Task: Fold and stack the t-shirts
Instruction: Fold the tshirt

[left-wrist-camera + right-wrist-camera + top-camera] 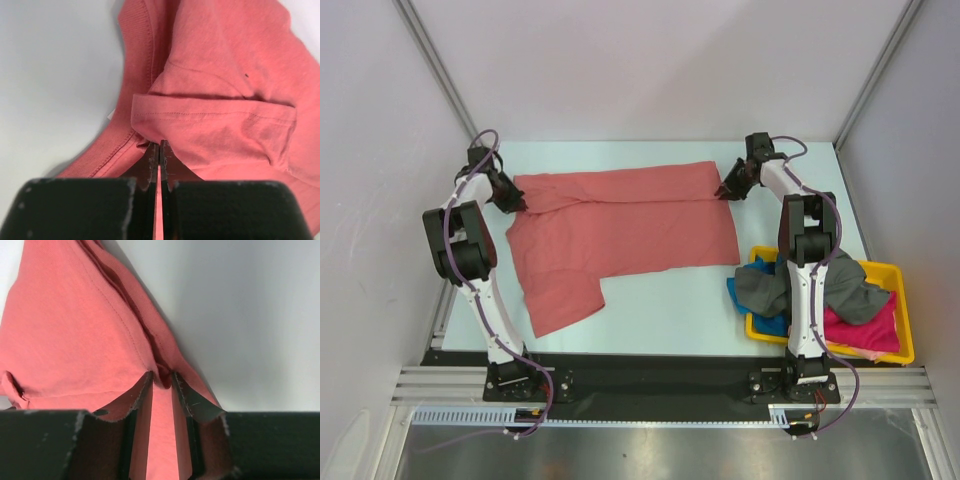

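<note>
Because the salmon-red cloth t-shirt (620, 235) lies spread across the pale table (660, 310) for folding, both arms are at its far edge: left gripper (159, 146) pinched tight on cloth by the collar, right gripper (162, 376) closing on the opposite corner, probably to lift that edge evenly.

1. Top external view: fixed above and behind my two arm bases, it looks down and forward from a distance. It takes in the whole table (660, 300), both arms, the salmon-red t-shirt (620, 235) and the yellow tray (892, 267).
2. Left wrist view: carried on my left wrist, it looks along my left gripper (159, 146) at very close range.
3. Right wrist view: carried likewise, it looks along my right gripper (162, 375) and is equally near.
4. Shared field: all three views show the salmon-red t-shirt. Each wrist view covers only the end beside its own fingers.
</note>
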